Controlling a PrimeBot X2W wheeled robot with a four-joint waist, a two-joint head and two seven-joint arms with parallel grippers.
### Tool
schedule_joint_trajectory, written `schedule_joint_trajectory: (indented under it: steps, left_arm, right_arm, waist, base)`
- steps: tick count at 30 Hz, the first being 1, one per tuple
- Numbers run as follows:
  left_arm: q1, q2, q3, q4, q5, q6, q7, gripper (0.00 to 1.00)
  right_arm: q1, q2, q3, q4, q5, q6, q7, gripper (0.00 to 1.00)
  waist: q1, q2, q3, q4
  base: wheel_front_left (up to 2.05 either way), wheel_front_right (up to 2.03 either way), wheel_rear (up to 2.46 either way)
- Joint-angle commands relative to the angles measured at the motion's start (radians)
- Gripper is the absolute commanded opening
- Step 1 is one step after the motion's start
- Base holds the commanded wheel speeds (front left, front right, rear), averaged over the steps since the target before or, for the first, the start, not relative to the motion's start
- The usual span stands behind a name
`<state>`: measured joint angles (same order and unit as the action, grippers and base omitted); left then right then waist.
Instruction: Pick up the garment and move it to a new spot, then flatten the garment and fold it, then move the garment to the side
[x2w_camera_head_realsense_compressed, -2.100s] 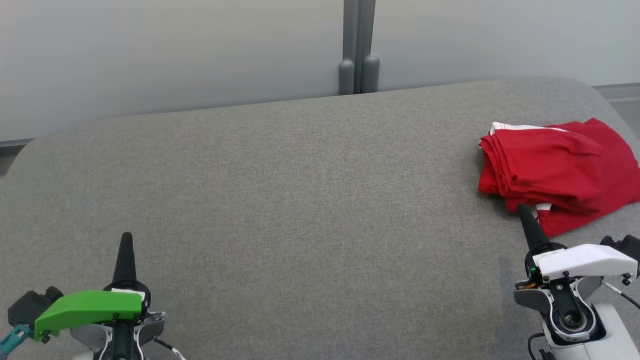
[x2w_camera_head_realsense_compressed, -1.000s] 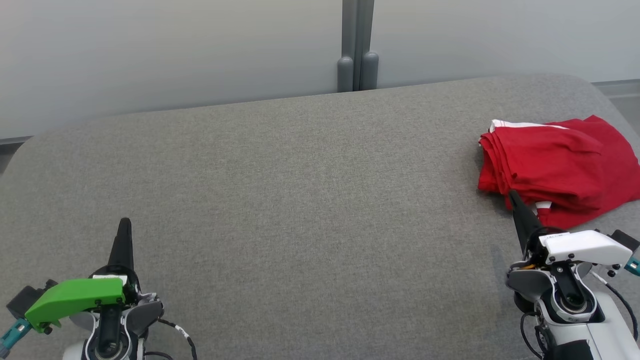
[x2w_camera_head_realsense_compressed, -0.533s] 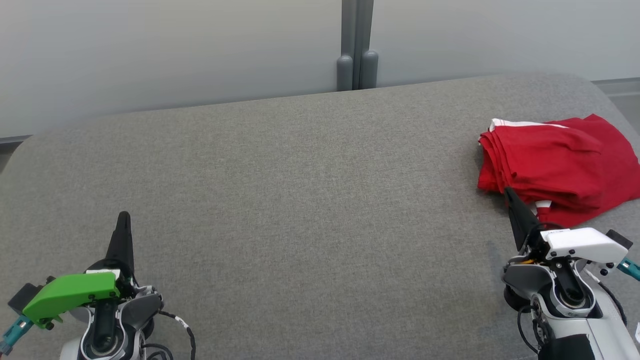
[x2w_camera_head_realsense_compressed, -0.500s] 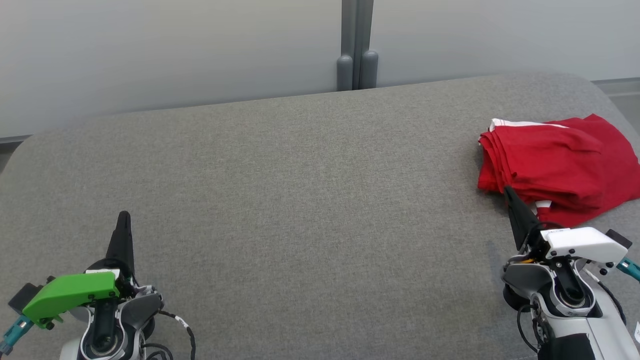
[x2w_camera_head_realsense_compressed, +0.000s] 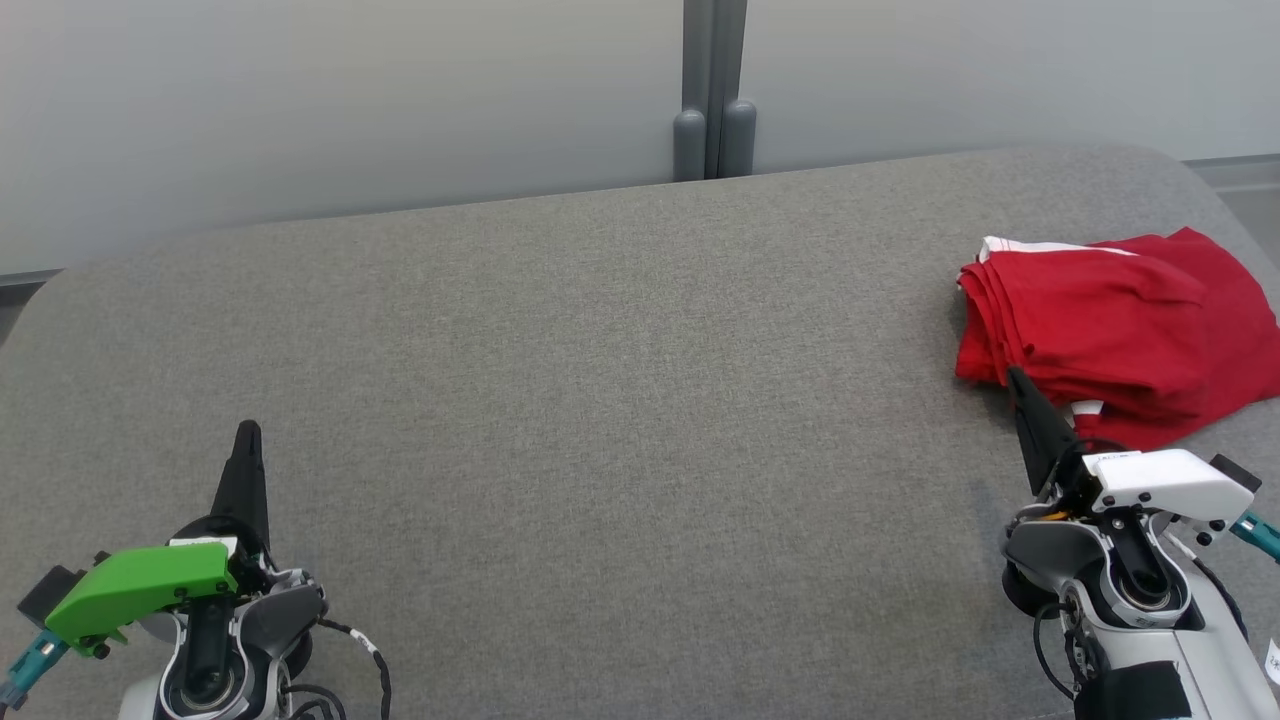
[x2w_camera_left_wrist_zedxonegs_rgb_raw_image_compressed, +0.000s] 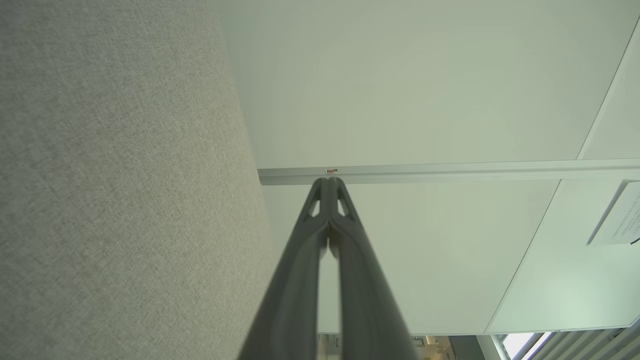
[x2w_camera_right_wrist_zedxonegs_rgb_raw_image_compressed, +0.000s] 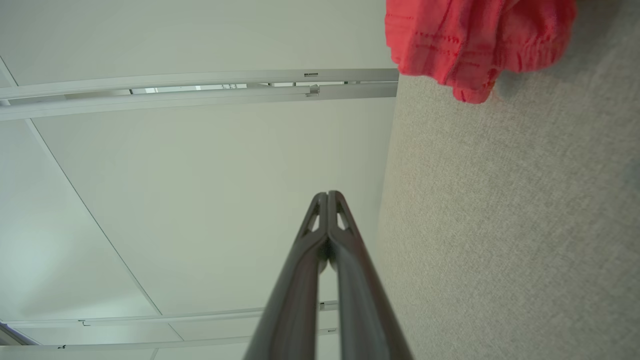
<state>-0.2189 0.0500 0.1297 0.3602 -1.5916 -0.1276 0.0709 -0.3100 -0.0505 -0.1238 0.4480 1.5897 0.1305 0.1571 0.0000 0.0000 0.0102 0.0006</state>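
Note:
The garment (x2w_camera_head_realsense_compressed: 1110, 335) is red with white trim and lies folded in a stack at the far right of the grey fabric surface (x2w_camera_head_realsense_compressed: 600, 400). Its red edge (x2w_camera_right_wrist_zedxonegs_rgb_raw_image_compressed: 475, 40) also shows at the top of the right wrist view. My right gripper (x2w_camera_head_realsense_compressed: 1018, 380) is shut and empty, its tip just at the garment's near-left corner, apart from the cloth. In the right wrist view the same gripper (x2w_camera_right_wrist_zedxonegs_rgb_raw_image_compressed: 327, 194) has its two fingers pressed together. My left gripper (x2w_camera_head_realsense_compressed: 246, 430) is shut and empty at the lower left, far from the garment; its fingers meet at the tip (x2w_camera_left_wrist_zedxonegs_rgb_raw_image_compressed: 328, 181).
A pale wall with a grey vertical post (x2w_camera_head_realsense_compressed: 714, 90) stands behind the surface. The surface's rounded corners fall away at the far left and far right. Wide bare fabric lies between the two arms.
Over the last two seconds both arms shifted slightly and the picture moved a little. In the last half second nothing visibly moved; the garment stays in place.

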Motion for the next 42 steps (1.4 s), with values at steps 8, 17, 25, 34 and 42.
schedule_joint_trajectory:
  steps: [8,17,25,34,42]
  left_arm:
    - [-0.014,0.000,0.004,0.000,-0.011,-0.006,0.004,0.00]
    - [-0.014,0.000,0.004,0.000,-0.011,-0.006,0.004,0.00]
    - [-0.014,0.000,0.003,0.000,-0.011,-0.006,0.004,0.00]
    - [-0.014,0.000,0.003,0.000,-0.011,-0.006,0.004,0.00]
    - [-0.014,0.000,0.003,0.000,-0.011,-0.006,0.004,0.00]
  right_arm:
    - [-0.004,-0.001,-0.004,0.001,0.002,0.000,0.004,0.00]
    - [-0.004,-0.001,-0.005,0.001,0.001,0.001,0.004,0.00]
    - [-0.004,-0.001,-0.005,0.001,0.000,0.000,0.004,0.00]
    - [-0.004,0.000,-0.005,0.001,0.000,0.000,0.005,0.00]
    - [-0.004,0.000,-0.005,0.001,-0.001,0.001,0.005,0.00]
  waist:
    - [0.0000,0.0000,0.000,0.000]
    - [0.0000,0.0000,0.000,0.000]
    - [0.0000,0.0000,0.000,0.000]
    - [0.0000,0.0000,0.000,0.000]
    - [0.0000,0.0000,0.000,0.000]
  base:
    - [0.00,0.00,0.00]
    - [0.00,0.00,0.00]
    - [0.00,0.00,0.00]
    - [0.00,0.00,0.00]
    - [0.00,0.00,0.00]
